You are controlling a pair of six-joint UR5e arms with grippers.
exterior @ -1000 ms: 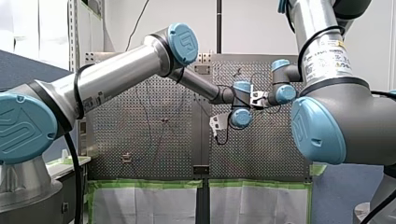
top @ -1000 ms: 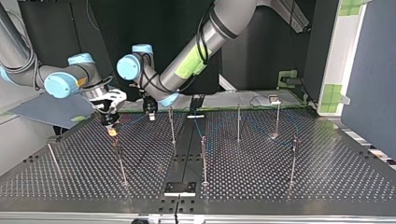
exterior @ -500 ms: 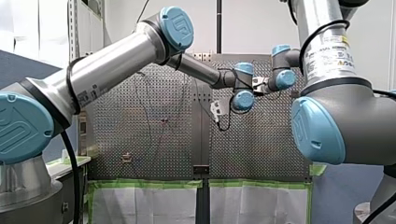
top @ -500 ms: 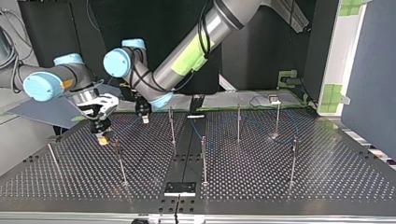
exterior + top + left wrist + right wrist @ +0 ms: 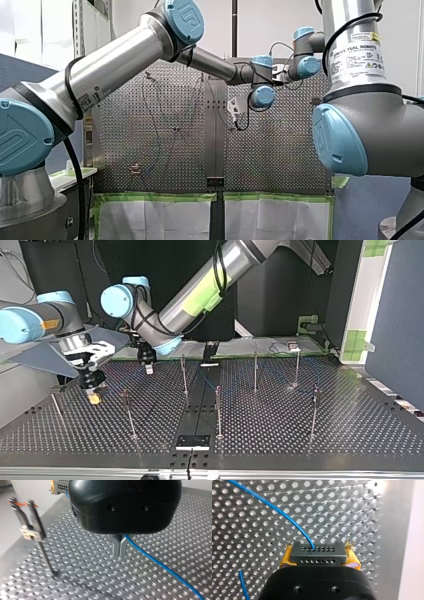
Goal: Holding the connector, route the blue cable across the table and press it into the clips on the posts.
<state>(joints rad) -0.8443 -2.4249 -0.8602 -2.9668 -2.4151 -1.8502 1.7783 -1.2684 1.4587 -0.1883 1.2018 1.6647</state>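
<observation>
The desk (image 5: 300,435) was perforated metal with a dull grey sheen, and the posts (image 5: 218,412) on it were thin bare metal rods. The blue cable (image 5: 160,565) had a smooth, faintly glossy plastic sheath. The connector (image 5: 317,553) looked dark and matt, pierced by rows of small holes. The right tool (image 5: 319,559) had matt yellow pads (image 5: 285,559), frayed at one edge, on a matt black housing. The left tool (image 5: 119,549) had bare metal fingers (image 5: 115,546) below a smooth black plastic shell with a slight sheen.
</observation>
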